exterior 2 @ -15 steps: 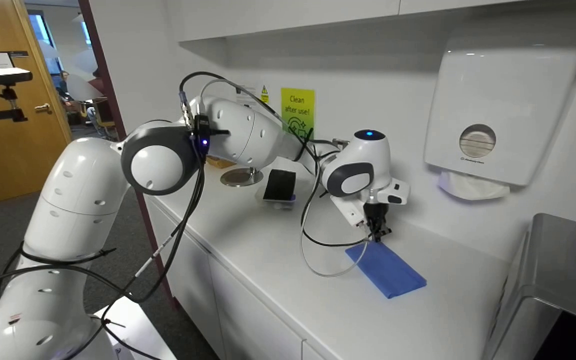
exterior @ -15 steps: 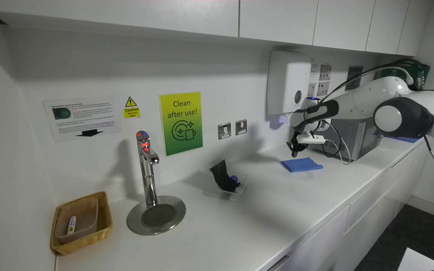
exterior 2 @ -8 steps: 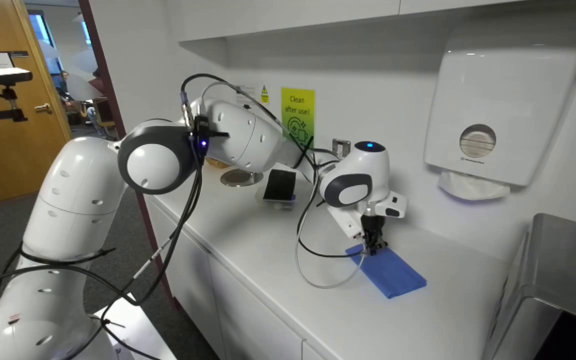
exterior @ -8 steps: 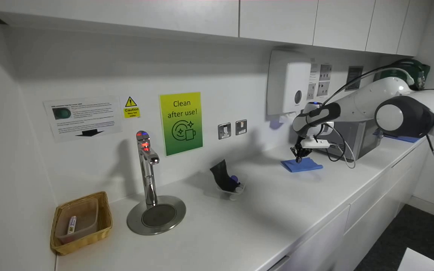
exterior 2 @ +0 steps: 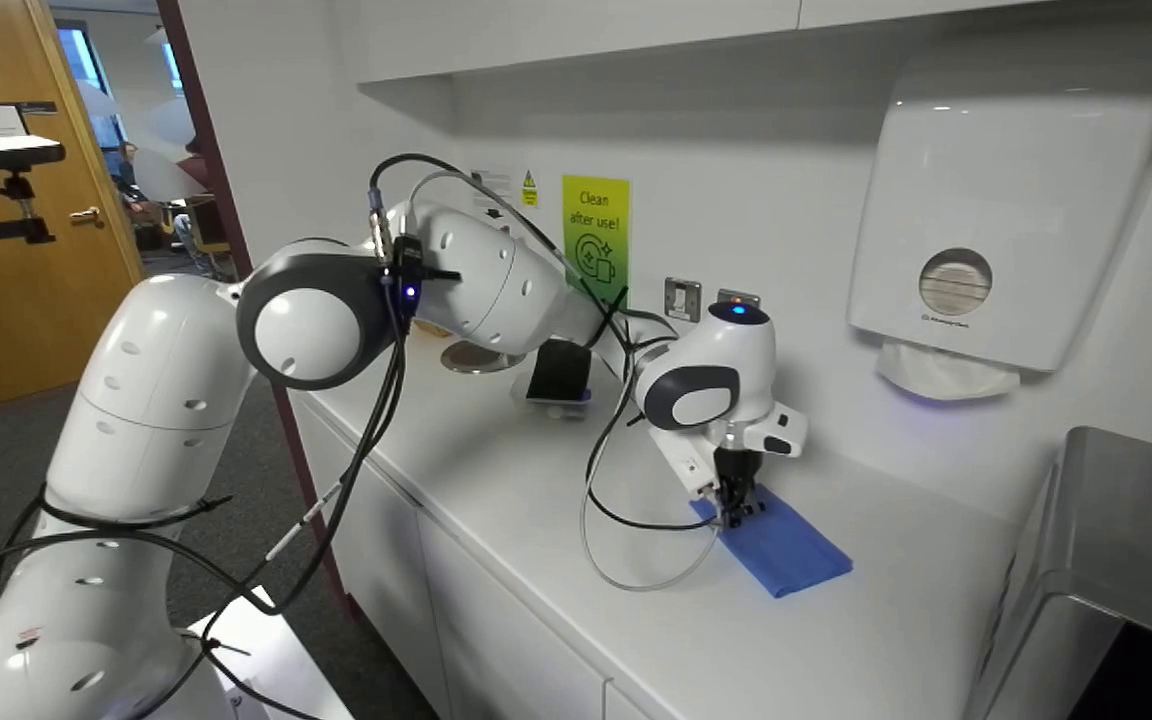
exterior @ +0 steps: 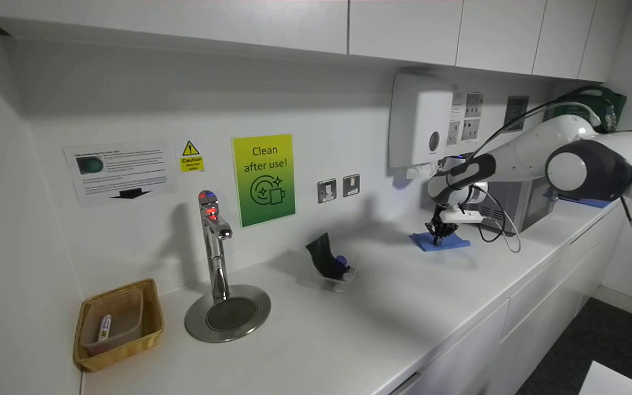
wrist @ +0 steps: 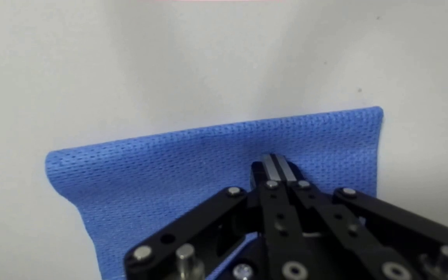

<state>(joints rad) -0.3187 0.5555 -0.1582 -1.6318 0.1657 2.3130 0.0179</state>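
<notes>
A folded blue cloth (wrist: 161,171) lies flat on the white counter (wrist: 91,58). It shows in both exterior views (exterior: 458,242) (exterior 2: 796,555). My gripper (wrist: 277,163) points down over the cloth, with its two grey-padded fingertips together and nothing visible between them. The tips are inside the cloth's outline, a little in from one folded edge. In the exterior views the gripper (exterior: 438,240) (exterior 2: 736,520) is very low over the cloth. I cannot tell whether the tips touch it. The arm's wrist hides part of the cloth.
A grey microwave (exterior 2: 1086,530) stands beside the cloth. A paper towel dispenser (exterior 2: 1016,200) hangs on the wall. Farther along the counter are a clear tub with a black item (exterior: 324,258), a chrome tap (exterior: 217,258) and a wicker basket (exterior: 154,323). Cables (exterior 2: 586,540) loop from the wrist.
My gripper has come down from above the cloth's edge to just over the cloth, shifting slightly across it. The cloth has not visibly moved.
</notes>
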